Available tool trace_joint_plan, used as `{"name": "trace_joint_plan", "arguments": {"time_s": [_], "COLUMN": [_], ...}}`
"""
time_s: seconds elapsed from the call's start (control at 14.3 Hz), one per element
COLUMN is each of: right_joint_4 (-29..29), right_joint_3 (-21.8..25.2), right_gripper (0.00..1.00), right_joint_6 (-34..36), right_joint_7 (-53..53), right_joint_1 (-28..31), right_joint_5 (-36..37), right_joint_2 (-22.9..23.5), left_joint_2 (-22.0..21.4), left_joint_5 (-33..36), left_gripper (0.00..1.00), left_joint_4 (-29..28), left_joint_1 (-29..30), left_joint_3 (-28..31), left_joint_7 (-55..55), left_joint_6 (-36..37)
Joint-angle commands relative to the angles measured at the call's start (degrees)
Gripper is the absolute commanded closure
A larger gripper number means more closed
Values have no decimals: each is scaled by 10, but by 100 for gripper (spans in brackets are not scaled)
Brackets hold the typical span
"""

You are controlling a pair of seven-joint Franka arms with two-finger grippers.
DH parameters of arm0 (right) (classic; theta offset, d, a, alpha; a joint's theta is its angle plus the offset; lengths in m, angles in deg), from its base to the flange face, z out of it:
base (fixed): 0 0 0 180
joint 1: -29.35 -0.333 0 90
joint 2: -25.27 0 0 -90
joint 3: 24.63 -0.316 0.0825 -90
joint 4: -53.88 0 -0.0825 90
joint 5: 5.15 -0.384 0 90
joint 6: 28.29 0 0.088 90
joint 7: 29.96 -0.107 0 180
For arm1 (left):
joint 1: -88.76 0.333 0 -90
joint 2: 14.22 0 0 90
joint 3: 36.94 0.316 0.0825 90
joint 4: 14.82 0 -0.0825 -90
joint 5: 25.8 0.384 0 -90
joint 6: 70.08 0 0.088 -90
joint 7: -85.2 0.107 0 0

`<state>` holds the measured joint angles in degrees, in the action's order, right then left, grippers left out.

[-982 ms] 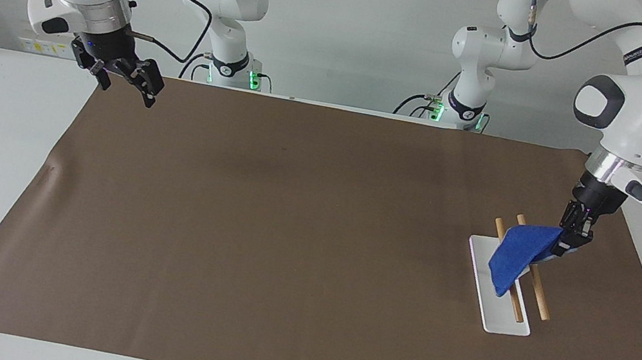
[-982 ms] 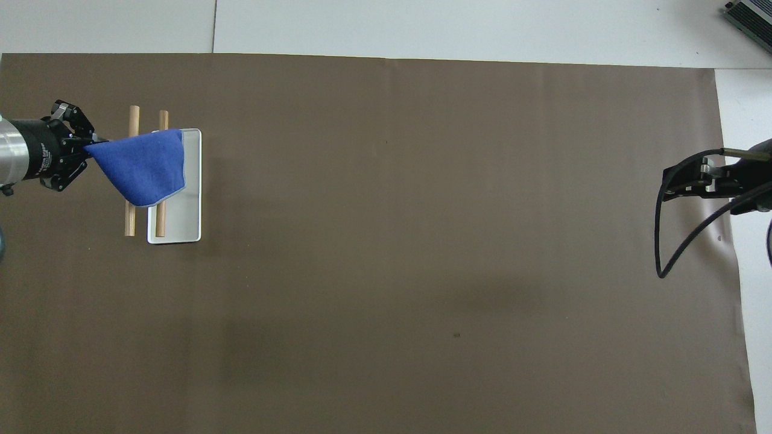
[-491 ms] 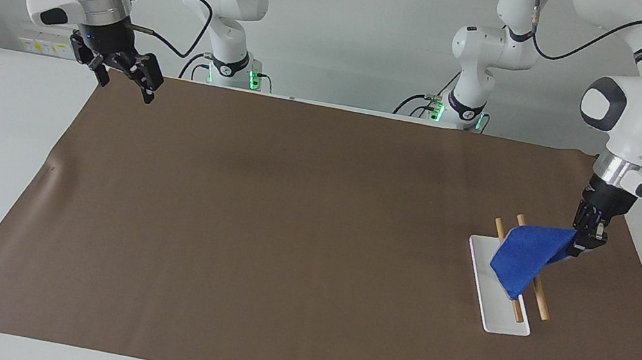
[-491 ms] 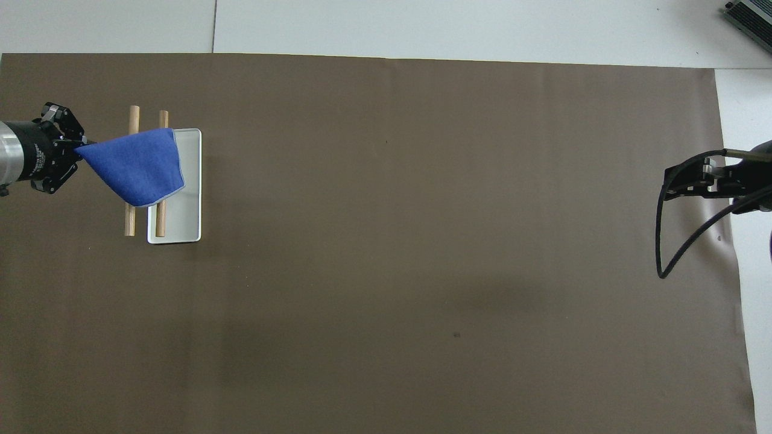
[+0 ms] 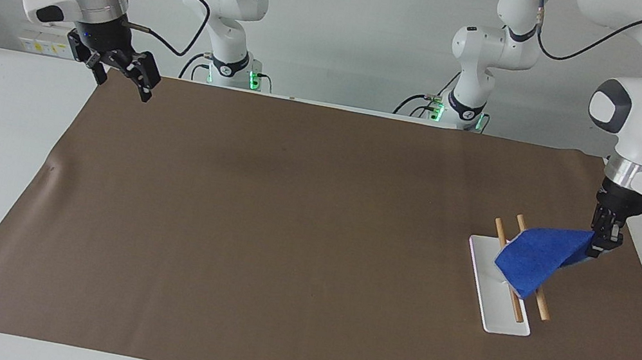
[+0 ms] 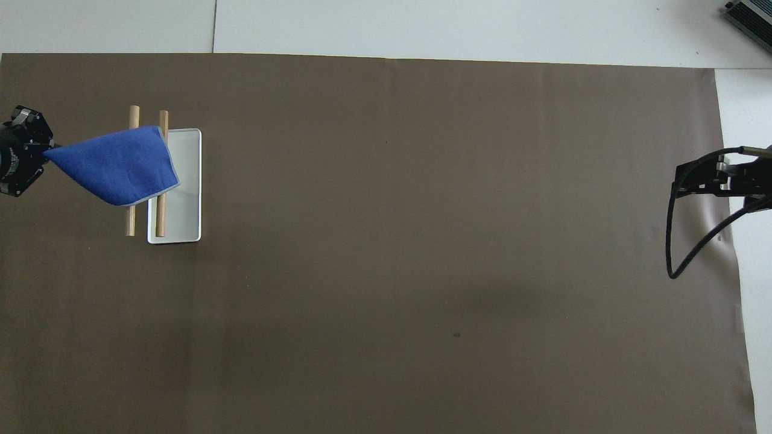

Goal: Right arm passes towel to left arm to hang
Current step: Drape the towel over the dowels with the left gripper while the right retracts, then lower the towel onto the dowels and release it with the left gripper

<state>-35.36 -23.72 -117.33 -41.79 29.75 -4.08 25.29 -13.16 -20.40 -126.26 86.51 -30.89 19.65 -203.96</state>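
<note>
The towel is in the left gripper, pinched by one corner, and it drapes across the two wooden bars of a small rack that stands on a white tray toward the left arm's end of the table. The handover looks finished: the right gripper holds nothing, its fingers wide apart, and it hangs over the edge of the brown mat at the right arm's end, well apart from the cloth. That arm waits.

What is left is the end of the hanging. In the facing view the cloth slopes from the pinched corner, over the bars, to a lower edge just above the tray. In the overhead view the towel covers the middle of both bars, while the pinched corner reaches past the rack toward the left gripper, away from the tray.

So the cloth seems to bear on the rack, though I cannot tell how much of its weight the bars carry. I judge the task nearly done: the gripper has yet to let go and draw clear. The risk is uneven drape; with so much cloth on one side, it could slide off when released.
</note>
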Motion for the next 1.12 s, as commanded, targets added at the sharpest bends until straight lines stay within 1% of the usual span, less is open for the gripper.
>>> {"name": "trace_joint_plan", "arguments": {"time_s": [0.0, 0.14, 0.28, 0.56, 0.77, 1.05], "right_joint_4": [-8, -8, -10, -16, -17, -18], "right_joint_3": [0, 0, 1, 1, 1, 1], "right_gripper": [0, 0, 0, 0, 0, 0], "right_joint_6": [12, 10, 6, 5, 5, 2], "right_joint_7": [10, 11, 11, 8, 5, 5], "right_joint_1": [4, 4, -8, -6, -7, -7], "right_joint_5": [-31, -30, -22, -21, -21, -24], "right_joint_2": [-10, -10, -11, -12, -12, -13], "left_joint_2": [6, 16, 25, 47, 50, 54], "left_joint_5": [17, 17, 17, 16, 17, 16], "left_gripper": [100, 100, 100, 100, 100, 100], "left_joint_4": [-6, -14, -17, -17, -21, -43], "left_joint_1": [0, 0, 0, 0, 1, 4], "left_joint_3": [1, 1, 1, 1, 2, 3], "left_joint_7": [-13, -13, -13, -12, -12, -13], "left_joint_6": [-17, -43, -58, -95, -111, -155]}}
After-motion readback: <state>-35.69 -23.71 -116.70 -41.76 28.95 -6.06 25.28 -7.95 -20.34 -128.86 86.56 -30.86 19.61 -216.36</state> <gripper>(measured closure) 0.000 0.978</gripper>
